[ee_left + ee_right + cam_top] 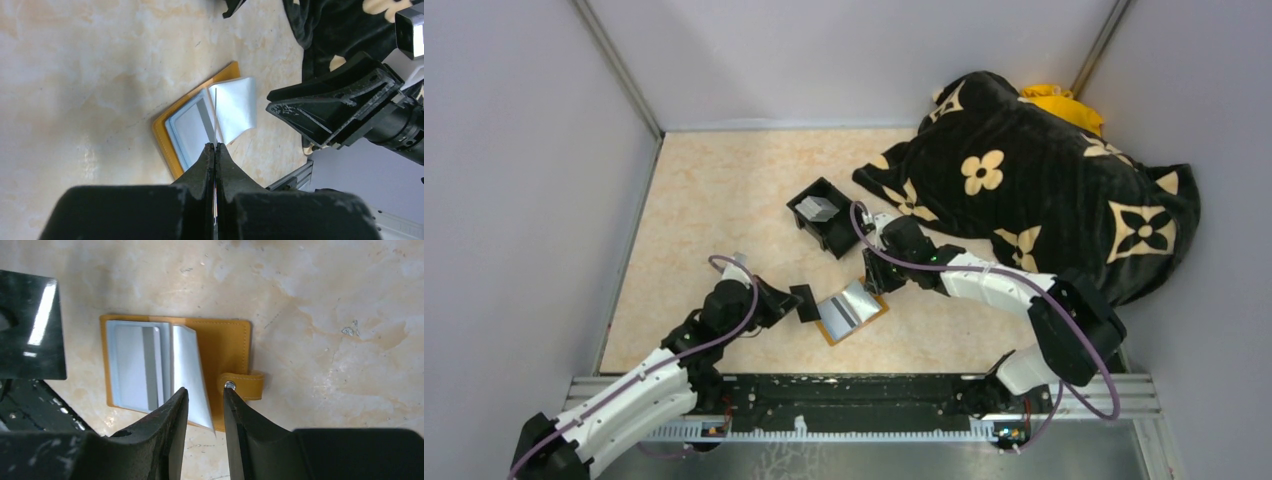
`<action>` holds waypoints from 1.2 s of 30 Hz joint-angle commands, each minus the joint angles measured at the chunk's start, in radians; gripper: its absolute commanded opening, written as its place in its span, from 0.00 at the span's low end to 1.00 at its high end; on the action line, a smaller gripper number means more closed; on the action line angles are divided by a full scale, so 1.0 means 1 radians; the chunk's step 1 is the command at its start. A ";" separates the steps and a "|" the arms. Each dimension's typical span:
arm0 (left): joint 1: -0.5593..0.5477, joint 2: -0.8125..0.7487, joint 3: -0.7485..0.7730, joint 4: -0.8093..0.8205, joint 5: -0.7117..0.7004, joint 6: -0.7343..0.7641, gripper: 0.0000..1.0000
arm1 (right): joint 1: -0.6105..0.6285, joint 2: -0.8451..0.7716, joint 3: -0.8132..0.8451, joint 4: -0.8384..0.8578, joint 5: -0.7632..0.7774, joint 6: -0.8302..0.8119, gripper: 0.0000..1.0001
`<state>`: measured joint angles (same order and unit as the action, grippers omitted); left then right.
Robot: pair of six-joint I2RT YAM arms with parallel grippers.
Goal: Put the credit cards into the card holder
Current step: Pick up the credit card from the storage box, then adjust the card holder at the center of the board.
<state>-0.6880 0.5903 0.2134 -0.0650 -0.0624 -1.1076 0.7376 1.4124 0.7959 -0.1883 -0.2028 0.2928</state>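
Note:
The orange-tan card holder lies open on the table, its pale blue-grey pockets facing up. My left gripper is shut on a thin credit card, seen edge-on and held beside the holder's left edge. The right gripper is open just above the holder. A raised pale flap lies beyond its fingertips, partly behind the left finger. Another pale grey card rests in the black box.
The black square open-topped box stands behind the holder. A black blanket with cream flowers covers the back right, with something yellow behind it. Grey walls close in the left, back and right. The arms' base rail runs along the near edge.

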 commanded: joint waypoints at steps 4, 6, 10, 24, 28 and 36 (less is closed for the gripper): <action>-0.041 -0.028 -0.026 -0.061 -0.016 -0.100 0.00 | 0.015 0.062 0.029 0.003 0.071 -0.008 0.35; -0.048 -0.044 -0.039 -0.071 -0.019 -0.116 0.00 | 0.016 0.066 0.029 -0.002 0.073 -0.013 0.37; -0.056 -0.074 -0.057 -0.087 -0.020 -0.136 0.00 | 0.016 0.067 0.025 -0.002 0.057 -0.015 0.39; -0.088 -0.086 -0.064 -0.099 -0.034 -0.171 0.00 | 0.033 0.150 0.054 -0.066 0.110 -0.007 0.43; -0.113 -0.085 -0.069 -0.099 -0.053 -0.186 0.00 | 0.032 0.174 0.061 -0.077 0.147 0.015 0.43; -0.205 -0.064 -0.082 -0.088 -0.128 -0.237 0.00 | 0.027 0.206 0.065 -0.084 0.153 0.069 0.20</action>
<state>-0.8471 0.5163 0.1394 -0.1596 -0.1261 -1.3033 0.7586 1.5906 0.8352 -0.2577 -0.0658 0.3202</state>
